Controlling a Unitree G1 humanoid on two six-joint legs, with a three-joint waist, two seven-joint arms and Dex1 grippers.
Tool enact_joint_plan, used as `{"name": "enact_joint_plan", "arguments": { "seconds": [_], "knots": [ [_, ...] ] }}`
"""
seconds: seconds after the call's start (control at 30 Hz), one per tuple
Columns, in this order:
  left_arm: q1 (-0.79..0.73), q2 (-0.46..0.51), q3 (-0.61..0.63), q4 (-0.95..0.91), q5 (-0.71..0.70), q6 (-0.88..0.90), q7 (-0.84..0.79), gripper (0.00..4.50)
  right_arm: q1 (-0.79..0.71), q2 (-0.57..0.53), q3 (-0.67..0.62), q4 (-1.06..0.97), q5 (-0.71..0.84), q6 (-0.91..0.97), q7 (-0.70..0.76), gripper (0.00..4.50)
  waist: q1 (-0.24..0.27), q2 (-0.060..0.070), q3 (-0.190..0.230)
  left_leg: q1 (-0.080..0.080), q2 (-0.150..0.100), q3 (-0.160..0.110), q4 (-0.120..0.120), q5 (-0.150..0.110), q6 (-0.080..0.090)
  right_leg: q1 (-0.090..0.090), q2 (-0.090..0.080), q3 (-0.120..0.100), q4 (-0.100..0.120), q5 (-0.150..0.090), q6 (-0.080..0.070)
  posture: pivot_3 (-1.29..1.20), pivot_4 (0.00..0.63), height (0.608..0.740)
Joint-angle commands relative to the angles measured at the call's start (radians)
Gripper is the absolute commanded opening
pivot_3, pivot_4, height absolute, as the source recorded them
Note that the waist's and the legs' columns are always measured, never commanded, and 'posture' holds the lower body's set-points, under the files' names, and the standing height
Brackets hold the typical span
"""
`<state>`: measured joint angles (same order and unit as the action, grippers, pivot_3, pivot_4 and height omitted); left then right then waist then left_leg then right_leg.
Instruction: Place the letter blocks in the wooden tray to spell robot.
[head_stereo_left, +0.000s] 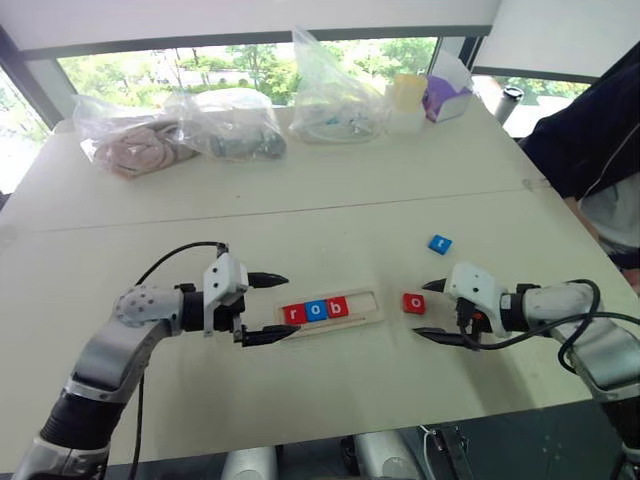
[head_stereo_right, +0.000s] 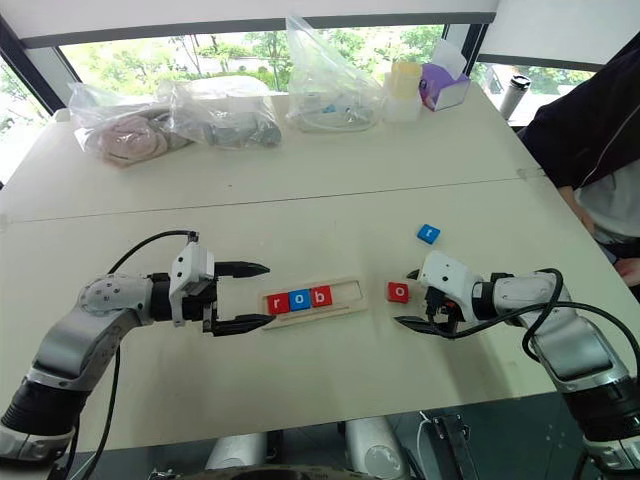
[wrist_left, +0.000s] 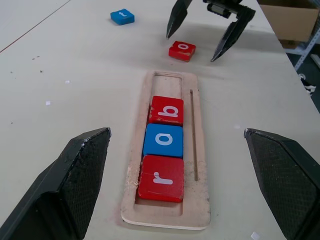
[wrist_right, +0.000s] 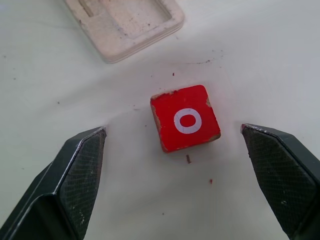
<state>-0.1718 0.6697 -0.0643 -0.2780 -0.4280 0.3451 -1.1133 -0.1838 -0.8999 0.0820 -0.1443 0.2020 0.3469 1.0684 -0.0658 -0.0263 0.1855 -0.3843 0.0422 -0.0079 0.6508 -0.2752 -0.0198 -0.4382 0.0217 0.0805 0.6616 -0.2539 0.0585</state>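
Table: a broad pale tabletop (head_stereo_left: 330, 190) with a seam running across it from left to right; small dark specks lie scattered on it near the blocks.
Far clutter: crumpled clear plastic bags (head_stereo_left: 232, 122) with soft contents along the far edge, a pale yellow container (head_stereo_left: 407, 95) and a purple-and-white box (head_stereo_left: 447, 92) beside them, and a dark cup (head_stereo_left: 512, 101) at the far right corner.
Person: a dark sleeve (head_stereo_left: 590, 130) at the right edge of the table, well apart from the blocks.
Wooden tray: a long, narrow pale-wood holder (head_stereo_left: 368, 300) with rounded corners and a raised rim, lying flat near the middle of the table, its surface rough and chipped.
In the tray: a red r block (wrist_left: 161, 178), a blue o block (wrist_left: 164, 140) and a red b block (wrist_left: 166, 110) sit touching in a row at the left end; the right part of the slot is bare wood.
Loose red o block: a square tile (wrist_right: 185, 118) with worn, chipped edges, flat on the table just right of the tray, not touching it.
Loose blue block: a small blue tile (head_stereo_left: 439, 243) with a white letter, farther away and to the right, well apart from the tray.
Left gripper: (head_stereo_left: 268, 308) released, black textured fingers spread wide at the tray's left end, grasping nothing.
Right gripper: (wrist_right: 180, 150) released, fingers spread either side of the red o block without touching it.
In the way: nothing lies between the red o block and the tray's free end.
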Motion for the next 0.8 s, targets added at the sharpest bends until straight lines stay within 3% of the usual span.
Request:
{"name": "enact_joint_plan", "arguments": {
  "seconds": [0.03,0.1,0.17,0.37,0.5,0.8],
  "knots": [
    [0.0,0.011,0.017,-0.037,-0.023,0.001,-0.001,4.5,-0.03,0.016,0.009,0.041,-0.007,-0.044,0.018,4.43,0.0,0.0,0.0,0.0,0.0,0.0,0.0,0.0,0.0,0.0,0.0,0.0,0.0,0.0,-0.001,0.0,0.15,0.74],
    [0.004,0.012,0.019,-0.04,-0.022,0.001,0.001,4.5,-0.033,0.02,0.016,0.054,-0.01,-0.055,0.028,4.43,0.002,0.0,0.0,0.0,0.0,0.0,0.0,0.0,0.0,0.0,0.0,0.0,0.0,0.001,-0.001,0.0,0.15,0.74],
    [0.005,0.011,0.021,-0.039,-0.019,0.0,0.009,4.5,-0.037,0.029,0.024,0.075,-0.022,-0.073,0.024,3.89,0.005,0.0,0.0,0.0,0.0,0.0,0.0,0.0,0.0,0.0,0.0,0.0,0.0,0.001,-0.001,0.0,0.15,0.74],
    [0.002,0.009,0.02,-0.034,-0.016,-0.002,0.018,4.5,-0.038,0.05,0.03,0.071,-0.027,-0.087,0.022,1.14,0.004,0.0,0.0,0.01,0.0,0.0,0.0,0.0,0.0,0.009,0.0,0.0,0.0,-0.002,-0.003,0.0,0.15,0.74],
    [0.005,0.008,0.019,-0.031,-0.015,-0.005,0.02,4.5,-0.077,0.067,0.022,0.038,-0.04,-0.101,-0.003,1.13,0.002,0.0,0.0,0.011,0.0,0.0,0.0,0.0,0.0,0.01,0.0,0.0,0.0,-0.002,-0.003,0.0,0.15,0.74],
    [-0.008,-0.006,0.007,-0.028,-0.012,-0.004,0.026,4.5,-0.218,0.09,0.123,-0.005,-0.048,-0.111,0.109,1.13,0.009,0.001,0.001,0.01,0.0,0.0,-0.001,0.0,0.0,0.009,0.0,0.0,0.001,0.0,-0.001,0.0,0.15,0.74]
  ]
}}
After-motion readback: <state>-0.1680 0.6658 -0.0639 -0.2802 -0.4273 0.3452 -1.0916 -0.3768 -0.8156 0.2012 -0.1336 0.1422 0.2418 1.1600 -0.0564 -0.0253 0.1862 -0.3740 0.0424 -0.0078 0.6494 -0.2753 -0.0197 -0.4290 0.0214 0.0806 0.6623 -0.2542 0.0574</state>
